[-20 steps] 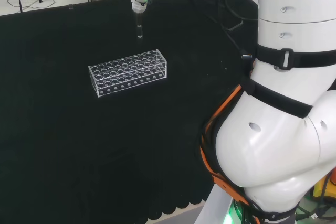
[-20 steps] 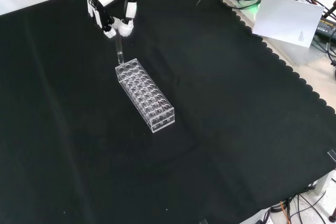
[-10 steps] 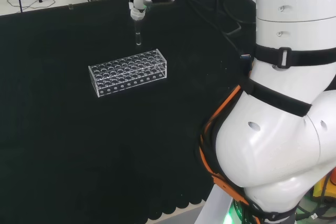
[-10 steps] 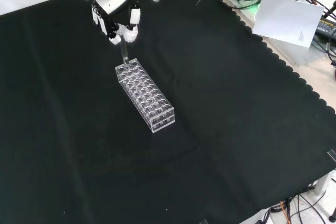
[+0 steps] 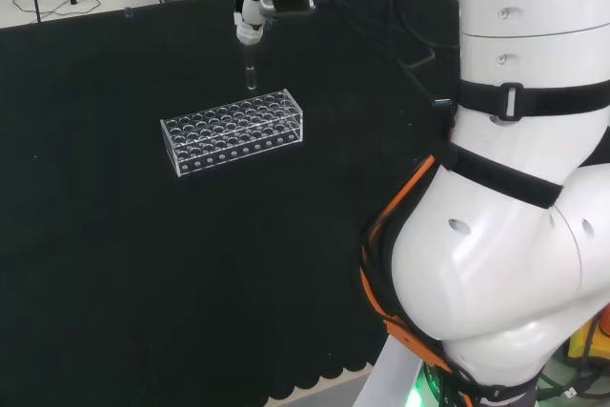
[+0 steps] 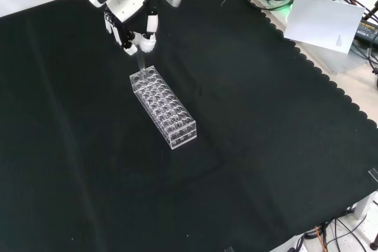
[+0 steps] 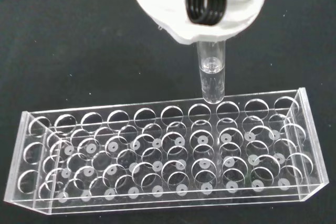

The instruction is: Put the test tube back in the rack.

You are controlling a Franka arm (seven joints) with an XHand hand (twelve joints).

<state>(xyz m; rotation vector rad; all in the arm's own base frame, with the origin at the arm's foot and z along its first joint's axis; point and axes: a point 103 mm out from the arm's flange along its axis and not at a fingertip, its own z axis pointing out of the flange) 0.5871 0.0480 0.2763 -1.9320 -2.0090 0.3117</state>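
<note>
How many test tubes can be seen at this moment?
1. The test tube is pinched upright in the hand, its lower end just above one edge of the clear rack. The rack's holes look empty; clear glass may hide more.

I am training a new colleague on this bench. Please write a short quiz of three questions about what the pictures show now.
1. True or false: the test tube already stands in the rack.
2. What holds the test tube?
3. In the front view, the tube hangs over which end of the rack: A) far end, B) near end, C) middle?

Key:
1. False; its bottom is still above the holes.
2. The hand.
3. A.
</note>
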